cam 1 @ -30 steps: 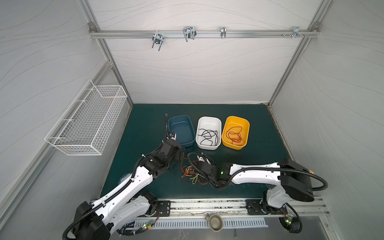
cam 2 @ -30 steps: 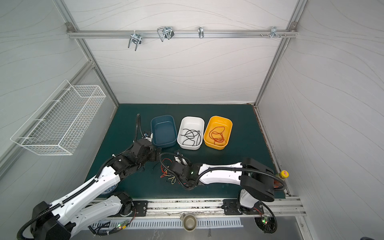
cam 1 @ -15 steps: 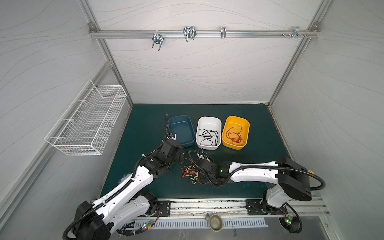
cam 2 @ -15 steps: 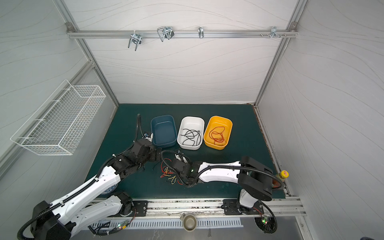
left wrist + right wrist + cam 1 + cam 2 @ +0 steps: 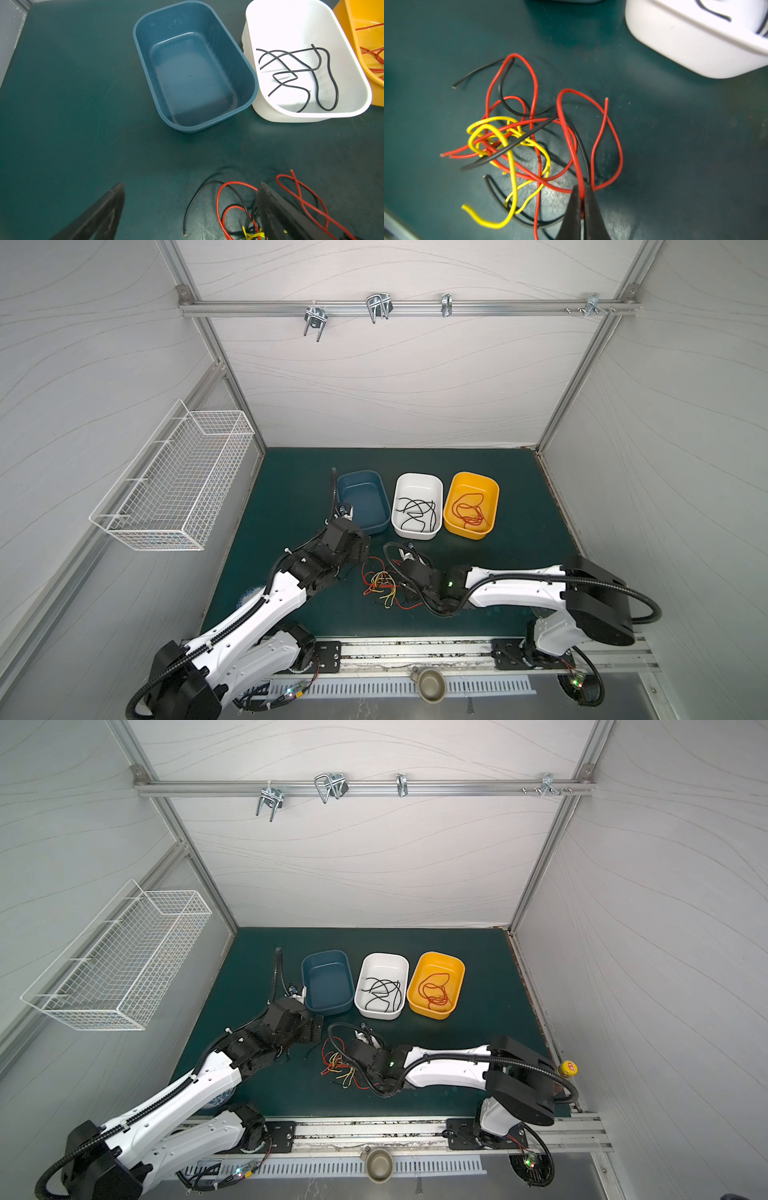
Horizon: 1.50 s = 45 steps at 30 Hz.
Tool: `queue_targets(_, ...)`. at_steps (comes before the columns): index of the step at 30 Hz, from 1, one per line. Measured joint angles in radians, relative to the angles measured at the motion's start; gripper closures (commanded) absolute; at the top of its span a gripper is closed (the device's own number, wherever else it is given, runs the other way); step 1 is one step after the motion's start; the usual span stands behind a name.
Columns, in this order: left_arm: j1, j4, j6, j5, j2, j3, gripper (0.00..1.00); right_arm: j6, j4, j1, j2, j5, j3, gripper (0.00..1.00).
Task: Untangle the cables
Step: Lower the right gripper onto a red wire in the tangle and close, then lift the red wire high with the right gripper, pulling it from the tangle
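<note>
A tangle of red, yellow and black cables (image 5: 382, 585) (image 5: 340, 1067) lies on the green mat between my two arms. My right gripper (image 5: 581, 192) is shut on a red cable (image 5: 571, 141) at the tangle's edge. In both top views its jaws sit under the wrist (image 5: 402, 587). My left gripper (image 5: 191, 185) is open just above the mat beside the tangle. A loose black cable end (image 5: 187, 207) and a red loop lie between its fingers, untouched. More black cables (image 5: 415, 512) lie in the white tub (image 5: 417, 485), and red cables (image 5: 469, 510) in the yellow tub (image 5: 471, 483).
An empty blue tub (image 5: 365, 497) stands left of the white one, just beyond my left gripper (image 5: 361, 549). A wire basket (image 5: 178, 481) hangs on the left wall. Metal hooks (image 5: 378, 308) hang from the back rail. A small bowl (image 5: 430, 682) sits at the front edge.
My right gripper has shifted slightly right. The left arm has barely moved.
</note>
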Motion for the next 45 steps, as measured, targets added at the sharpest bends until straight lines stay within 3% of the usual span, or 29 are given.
queue_targets(16,-0.001,0.0,0.0,0.002,0.001,0.0,0.0,0.014,-0.158,0.0,-0.404,0.142,-0.043,1.0)
queue_targets(25,-0.002,0.0,0.0,0.003,0.007,0.0,0.01,-0.032,-0.292,-0.014,-0.65,0.245,0.017,1.0)
queue_targets(36,-0.007,-0.001,0.0,0.003,0.007,0.0,0.01,-0.148,-0.414,-0.023,-0.683,0.295,0.224,1.0)
queue_targets(45,-0.01,-0.001,0.001,0.003,0.015,0.0,0.0,-0.266,-0.496,-0.024,-0.562,0.25,0.493,1.0)
